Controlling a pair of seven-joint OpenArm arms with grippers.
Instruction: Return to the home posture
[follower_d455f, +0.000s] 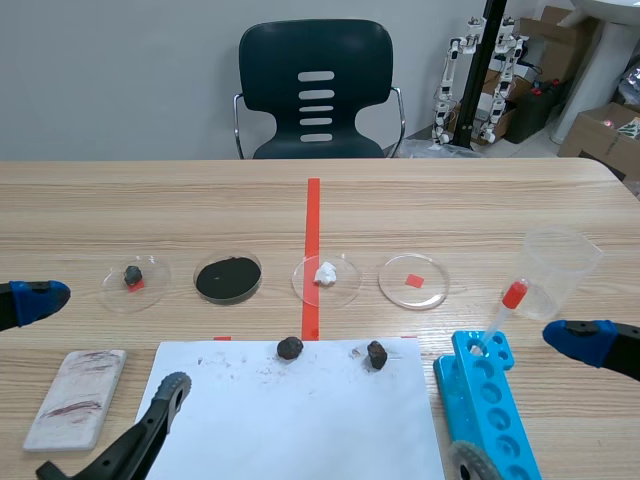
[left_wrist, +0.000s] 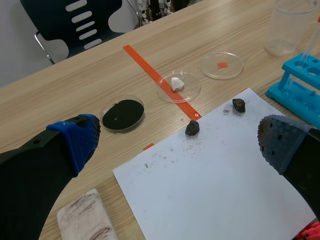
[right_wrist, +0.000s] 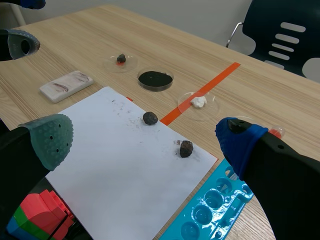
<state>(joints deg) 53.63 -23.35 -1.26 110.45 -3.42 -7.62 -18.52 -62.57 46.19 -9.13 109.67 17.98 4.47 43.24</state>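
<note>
Step in hand, as judged: final retreat to home. The left claw (left_wrist: 177, 142) and right claw (right_wrist: 145, 140) stand wide apart and empty, well above the worktop (follower_d455f: 200, 200). Next move: withdraw both arms, keeping the right clear of the blue rack (follower_d455f: 495, 400).

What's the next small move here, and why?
Likely ease both arms back toward home. The left tool and right tool are open and empty, touching nothing on the table, so no release is needed first.
</note>
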